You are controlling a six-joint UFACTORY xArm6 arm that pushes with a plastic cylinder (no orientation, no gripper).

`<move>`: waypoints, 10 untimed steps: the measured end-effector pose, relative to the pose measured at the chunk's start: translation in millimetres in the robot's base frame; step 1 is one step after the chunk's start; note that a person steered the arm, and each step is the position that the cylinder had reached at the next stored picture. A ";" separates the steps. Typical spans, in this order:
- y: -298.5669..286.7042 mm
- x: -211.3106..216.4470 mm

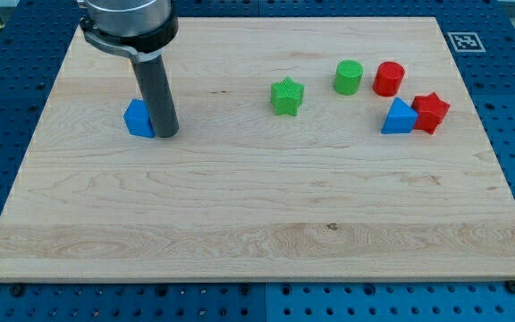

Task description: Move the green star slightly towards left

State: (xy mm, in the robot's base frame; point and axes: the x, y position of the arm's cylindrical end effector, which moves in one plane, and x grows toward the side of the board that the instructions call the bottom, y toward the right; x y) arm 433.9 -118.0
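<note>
The rod (pixel 155 89) is covering the right-hand part of a blue block (pixel 137 119), so its shape is not showing in full, and my tip (pixel 166 134) is sitting just at that block's right side with contact impossible to judge. The arm's housing (pixel 128 22) is running off the view's top edge. At the view's right, the blue triangular block (pixel 398 117) is overlapping the lower left of the red star (pixel 433 111), hiding whether they are touching.
</note>
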 end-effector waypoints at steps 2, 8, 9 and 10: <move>147.0 -1.7; 202.5 -45.1; 184.8 -45.1; 159.0 -52.8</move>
State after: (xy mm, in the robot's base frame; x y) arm 381.1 41.0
